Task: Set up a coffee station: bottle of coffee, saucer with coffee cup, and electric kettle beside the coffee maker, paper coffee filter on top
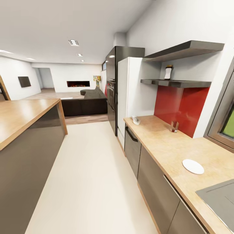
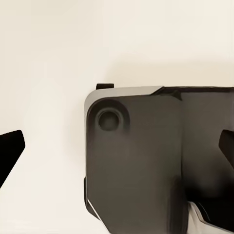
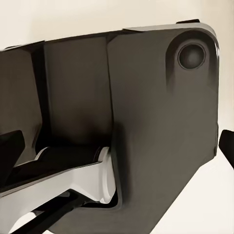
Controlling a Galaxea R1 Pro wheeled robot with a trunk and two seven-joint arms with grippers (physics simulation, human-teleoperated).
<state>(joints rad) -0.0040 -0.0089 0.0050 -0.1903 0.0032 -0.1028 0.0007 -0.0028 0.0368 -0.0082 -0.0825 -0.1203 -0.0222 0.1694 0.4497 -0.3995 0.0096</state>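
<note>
The kitchen countertop (image 1: 169, 146) runs along the right wall. On it, near the sink, lies the flat white saucer (image 1: 193, 166). The bottle of coffee (image 1: 168, 72) stands on the lower wall shelf (image 1: 177, 83) above the red backsplash. A small white thing (image 1: 136, 120) sits at the counter's far end, too small to tell whether it is the cup or the filter. The coffee maker and electric kettle are out of view. My left gripper (image 2: 118, 145) and right gripper (image 3: 118, 146) both hang open over the pale floor beside my dark base, holding nothing.
A steel sink (image 1: 217, 198) is at the counter's near end, and a small glass (image 1: 174, 126) stands by the backsplash. A wooden island (image 1: 22, 117) lies to the left, with a pale floor aisle (image 1: 91, 175) between. A white fridge (image 1: 128, 87) and dark oven column stand beyond.
</note>
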